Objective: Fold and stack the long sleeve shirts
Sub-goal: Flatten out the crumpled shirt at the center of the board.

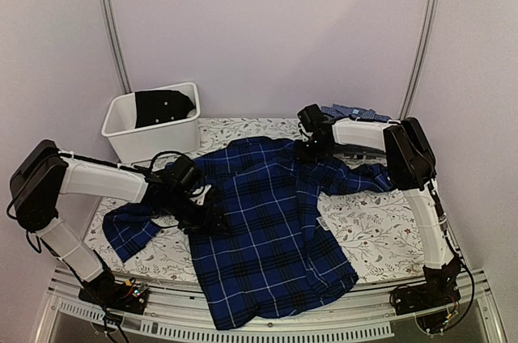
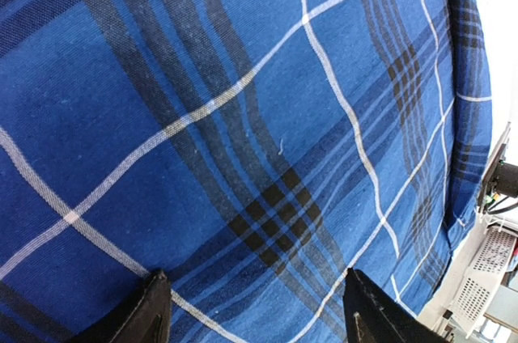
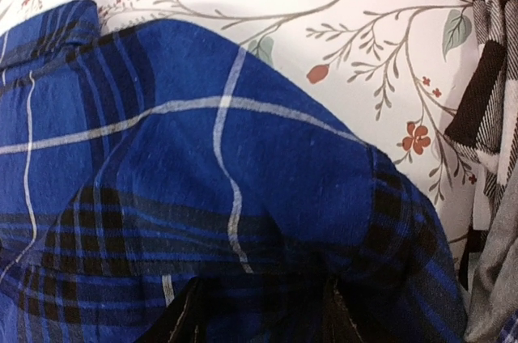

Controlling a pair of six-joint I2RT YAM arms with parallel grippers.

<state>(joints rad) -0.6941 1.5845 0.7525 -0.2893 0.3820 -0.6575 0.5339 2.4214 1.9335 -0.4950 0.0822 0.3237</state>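
The navy and royal-blue plaid shirt [image 1: 271, 234] lies spread on the table, its hem over the near edge and its sleeves out to both sides. My left gripper [image 1: 202, 209] is open, jaws wide apart, low over flat plaid cloth [image 2: 243, 116] at the shirt's left side by the sleeve; its fingertips [image 2: 154, 315] show bare. My right gripper [image 1: 310, 147] is at the shirt's far right shoulder, where plaid cloth [image 3: 243, 181] bunches up between its fingers [image 3: 182, 323] and hides the tips. The lighter blue shirt [image 1: 356, 112] lies at the back right, behind the right arm.
A white bin [image 1: 117, 129] holding dark cloth stands at the back left. A floral cover [image 1: 372, 222] lies over the table. A dark brown and white cloth [image 3: 486, 76] lies just right of the right gripper. Metal poles stand at the back corners.
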